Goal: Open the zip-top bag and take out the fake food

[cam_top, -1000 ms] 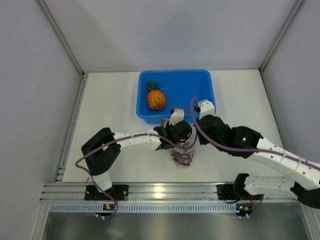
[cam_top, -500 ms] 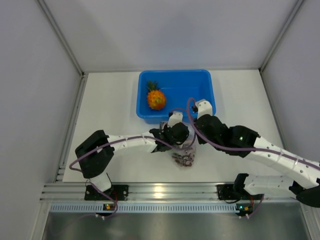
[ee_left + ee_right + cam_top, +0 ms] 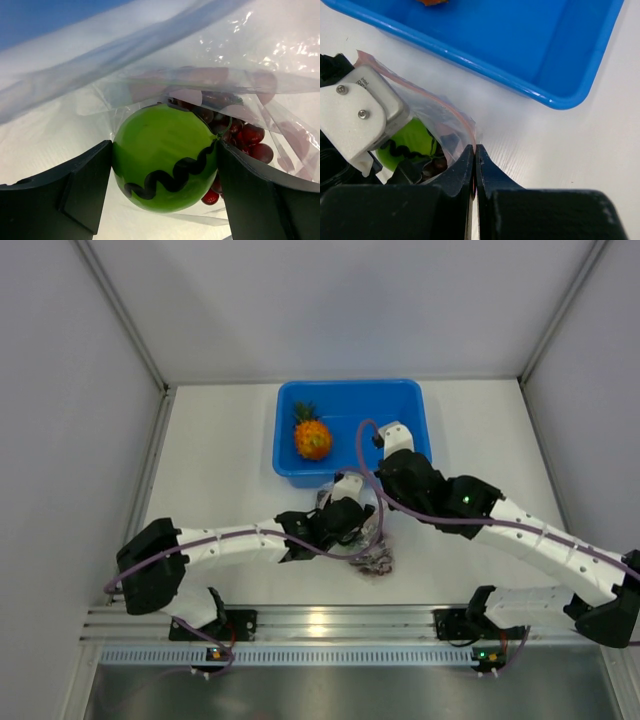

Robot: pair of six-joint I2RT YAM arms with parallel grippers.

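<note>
The clear zip-top bag [image 3: 375, 540] lies on the white table just in front of the blue tub [image 3: 350, 386]. My left gripper [image 3: 165, 165] reaches into its mouth, jaws closed on the round green fruit [image 3: 165, 152] marked with a black squiggle. Dark red-purple grapes [image 3: 245, 137] lie behind it inside the bag [image 3: 225, 60]. My right gripper [image 3: 475, 150] is shut, pinching the bag's pink zip edge [image 3: 465, 117]. The orange pineapple [image 3: 312, 437] with its green crown sits in the tub. From above, both grippers are largely hidden under their wrists.
The tub [image 3: 530, 50] stands close behind the bag, its front rim a short way from my right fingertips. The left wrist's white housing [image 3: 355, 115] crowds the bag's left side. Grey walls enclose the table on three sides.
My left arm has drawn back towards the lower left, its elbow swinging out to the left. The right wrist has shifted slightly towards the tub, still holding the bag's edge.
</note>
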